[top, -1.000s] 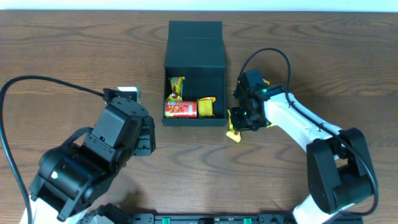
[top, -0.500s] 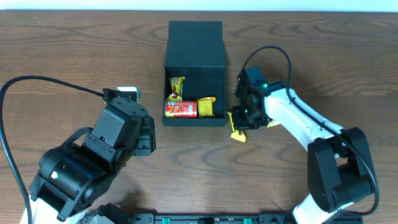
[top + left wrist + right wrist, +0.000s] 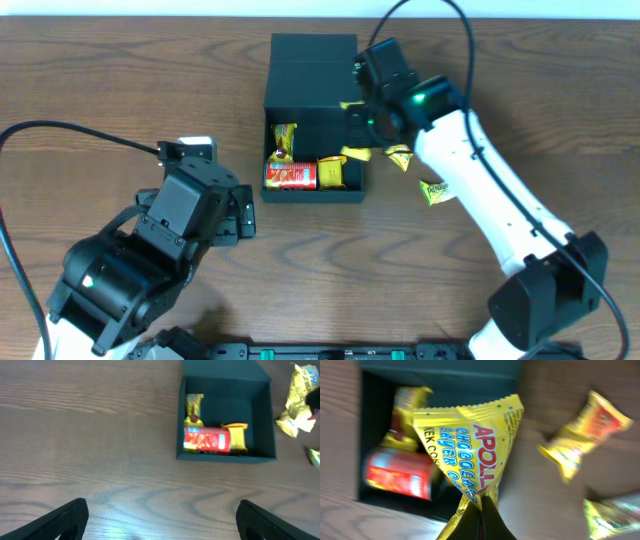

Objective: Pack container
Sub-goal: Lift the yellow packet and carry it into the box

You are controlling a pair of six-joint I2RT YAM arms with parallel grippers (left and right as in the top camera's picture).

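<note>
**Right arm.** Your right arm (image 3: 480, 190) reaches from the near right corner to the container (image 3: 312, 128), which lies open at the table's (image 3: 100, 90) far centre. The right gripper (image 3: 480, 521) is clamped on a yellow snack packet (image 3: 472, 455) hanging over the container's right rim. Both wrist views show this grip; overhead, the wrist covers it.

**Left arm.** Your left gripper (image 3: 162, 512) stands with its jaws wide apart and empty, near-left of the container.

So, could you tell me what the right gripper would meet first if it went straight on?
Likely the container's open inside, near its side wall, beyond the yellow packet that the right gripper holds; depth is unclear.
</note>
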